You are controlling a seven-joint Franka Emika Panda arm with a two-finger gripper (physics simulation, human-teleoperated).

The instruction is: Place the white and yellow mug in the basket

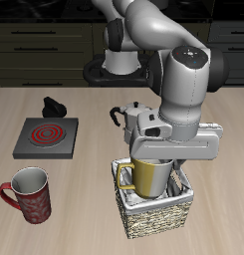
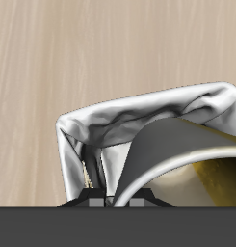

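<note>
The claw [image 1: 156, 157] is seen directly above the basket, and the white and yellow mug [image 1: 150, 176] hangs just beneath it, apparently clamped at the rim, though the fingertips are hidden by the wrist body and by the mug's rim. The mug is held upright, its long axis running straight down from the claw, with its lower part already sunk between the basket's walls and its handle [image 1: 124, 179] turned outward over one wall. The basket [image 1: 158, 218] lies straight below the claw, so the coming move is judged to turn on that vertical line alone: a short descent and a release. In the wrist view the mug's rim [image 2: 177, 145] fills the near field and the basket's pale lining [image 2: 110, 121] is seen just past it, with bare surface [image 2: 91, 48] beyond.
</note>
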